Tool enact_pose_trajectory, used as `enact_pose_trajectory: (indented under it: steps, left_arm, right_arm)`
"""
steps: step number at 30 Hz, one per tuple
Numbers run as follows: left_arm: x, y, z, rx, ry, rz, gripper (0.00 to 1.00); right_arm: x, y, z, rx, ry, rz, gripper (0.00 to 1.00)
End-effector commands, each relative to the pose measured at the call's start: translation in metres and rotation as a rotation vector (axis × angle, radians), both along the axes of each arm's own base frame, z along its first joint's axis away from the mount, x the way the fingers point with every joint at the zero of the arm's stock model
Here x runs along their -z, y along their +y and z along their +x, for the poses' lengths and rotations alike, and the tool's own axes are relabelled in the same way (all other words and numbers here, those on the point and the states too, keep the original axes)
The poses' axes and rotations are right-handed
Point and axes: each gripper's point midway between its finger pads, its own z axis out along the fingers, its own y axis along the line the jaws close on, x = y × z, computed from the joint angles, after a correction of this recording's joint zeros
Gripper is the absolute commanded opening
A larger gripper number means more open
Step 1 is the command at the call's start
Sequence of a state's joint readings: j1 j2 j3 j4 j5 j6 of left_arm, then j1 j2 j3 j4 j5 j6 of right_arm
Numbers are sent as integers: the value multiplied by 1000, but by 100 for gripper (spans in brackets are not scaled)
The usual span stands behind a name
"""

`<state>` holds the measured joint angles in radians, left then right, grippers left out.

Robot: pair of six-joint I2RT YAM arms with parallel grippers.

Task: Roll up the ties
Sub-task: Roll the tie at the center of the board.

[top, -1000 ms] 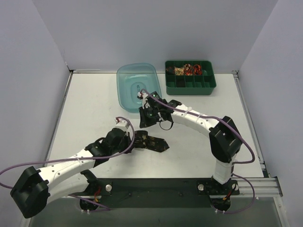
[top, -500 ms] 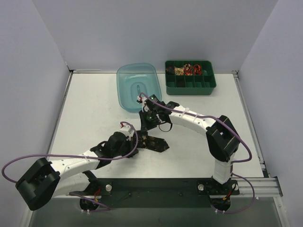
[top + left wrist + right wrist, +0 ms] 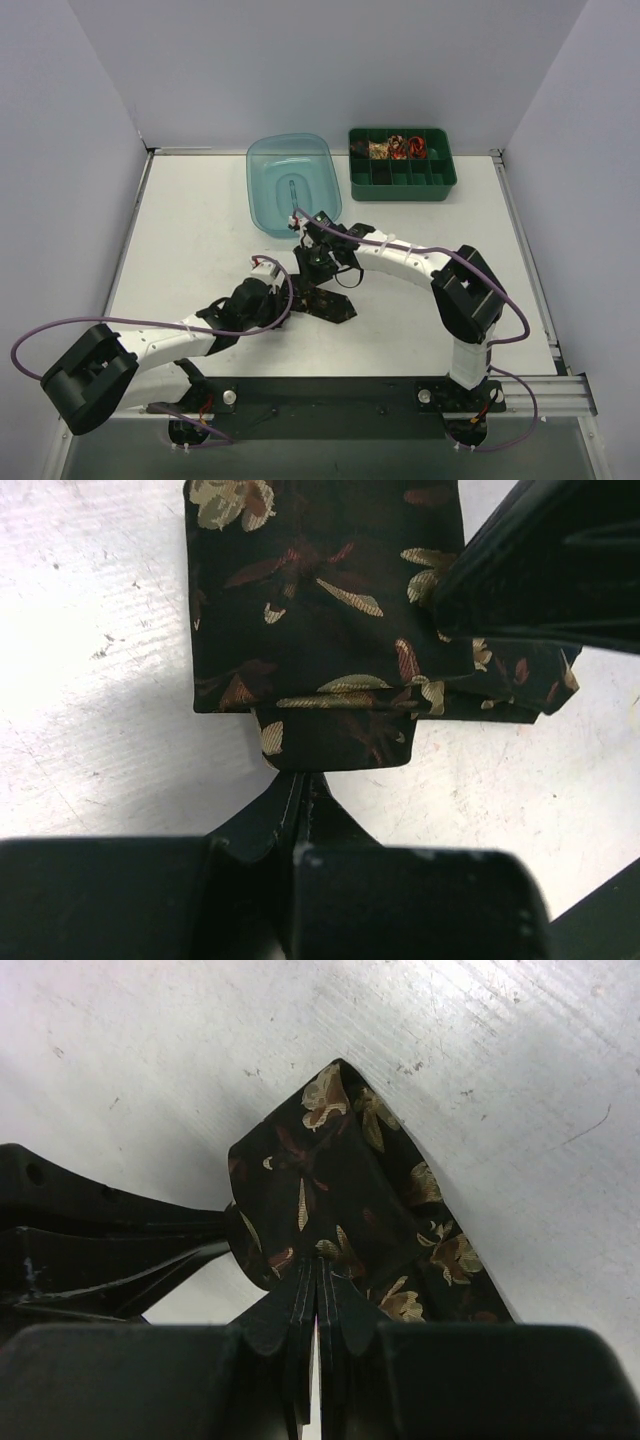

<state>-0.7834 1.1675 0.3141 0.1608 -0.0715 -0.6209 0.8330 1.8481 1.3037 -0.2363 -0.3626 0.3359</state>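
Since a second ago my right gripper (image 3: 316,272) has moved only slightly, closer to the tie, and the left arm's rear link has swung right. The tie (image 3: 328,303) lies folded on the white table (image 3: 190,230), just below frame centre. In the right wrist view the right gripper (image 3: 318,1260) is closed, its tips resting on the tie (image 3: 320,1180). My left gripper (image 3: 303,780) is closed too, its tips touching the near edge of the tie (image 3: 320,620); I cannot tell whether fabric is caught. Rolled coils (image 3: 398,147) sit in the green tray (image 3: 400,190), upper right.
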Motion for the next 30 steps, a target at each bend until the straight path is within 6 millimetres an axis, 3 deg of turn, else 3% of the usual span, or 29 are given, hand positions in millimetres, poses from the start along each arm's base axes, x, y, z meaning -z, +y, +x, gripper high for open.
enact_pose_trajectory:
  steps: [1, 15, 25, 30]
  left_arm:
    - [-14, -5, 17, -40, -69, -46, 0]
    - [-13, -11, 31, -63, -82, -43, 0]
    - [-12, -9, 28, -56, -80, -36, 0]
    - [-12, -10, 28, -51, -80, -36, 0]
  right_arm:
    - [8, -6, -6, -10, 4, -37, 1]
    - [18, -4, -14, -40, 20, -61, 0]
    - [-42, -7, 40, 69, -147, 32, 1]
    - [-45, -14, 62, 135, -166, 45, 1]
